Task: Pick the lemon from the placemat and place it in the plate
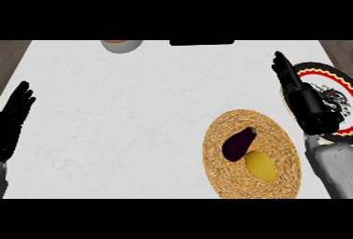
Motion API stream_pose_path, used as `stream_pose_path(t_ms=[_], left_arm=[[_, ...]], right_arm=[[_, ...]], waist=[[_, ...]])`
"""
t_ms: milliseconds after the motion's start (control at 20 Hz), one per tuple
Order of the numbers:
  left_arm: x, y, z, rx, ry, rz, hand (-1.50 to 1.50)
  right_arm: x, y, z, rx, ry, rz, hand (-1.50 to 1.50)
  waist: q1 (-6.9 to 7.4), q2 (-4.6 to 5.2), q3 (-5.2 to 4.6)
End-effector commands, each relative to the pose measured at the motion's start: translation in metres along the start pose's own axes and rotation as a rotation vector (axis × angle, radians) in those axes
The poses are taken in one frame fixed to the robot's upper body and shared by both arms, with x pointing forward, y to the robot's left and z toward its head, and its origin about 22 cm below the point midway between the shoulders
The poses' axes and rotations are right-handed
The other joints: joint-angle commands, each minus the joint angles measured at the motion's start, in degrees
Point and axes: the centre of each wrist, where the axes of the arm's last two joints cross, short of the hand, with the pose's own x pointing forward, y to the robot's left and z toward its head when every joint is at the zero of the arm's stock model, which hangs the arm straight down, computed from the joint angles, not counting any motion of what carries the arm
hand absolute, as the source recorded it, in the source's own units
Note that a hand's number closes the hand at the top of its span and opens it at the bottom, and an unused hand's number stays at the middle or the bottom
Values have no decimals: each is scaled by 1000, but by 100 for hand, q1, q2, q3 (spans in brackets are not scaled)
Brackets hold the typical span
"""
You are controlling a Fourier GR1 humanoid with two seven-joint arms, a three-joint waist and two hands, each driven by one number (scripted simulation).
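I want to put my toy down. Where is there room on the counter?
The wide white stretch between the left hand and the placemat is bare. It's crowded at the right: lemon and eggplant there, right hand over the plate.

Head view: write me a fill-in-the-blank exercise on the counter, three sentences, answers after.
1. The lemon lies on the round woven ____, touching the eggplant.
2. The right robot hand, fingers straight, is over the patterned ____ at the counter's right edge.
3. The left robot hand rests open at the view's ____ edge.

Missing words: placemat; plate; left.
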Motion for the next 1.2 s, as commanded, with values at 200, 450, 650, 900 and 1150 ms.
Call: stream_pose_path(t_ms=[200, 450, 650, 900, 1150], left_arm=[[-11, -52, 3, -107, -52, 79, 0], [-36, -75, 18, -138, -3, 154, 0], [-49, -79, 39, -168, -4, 154, 0], [-43, -69, 29, -194, -7, 179, 0], [-54, -90, 41, -173, -18, 160, 0]], right_arm=[[1, 96, 23, 326, 166, -298, 150], [-14, 102, 70, -42, 39, -70, -150], [-35, 121, 132, -3, -69, -46, -150], [-29, 88, 173, -56, -92, 86, -150], [-4, 49, 177, -115, -51, 217, -150]], waist=[[229, -114, 17], [38, -147, 23], [178, -144, 27], [169, -145, 23], [178, -145, 20]])
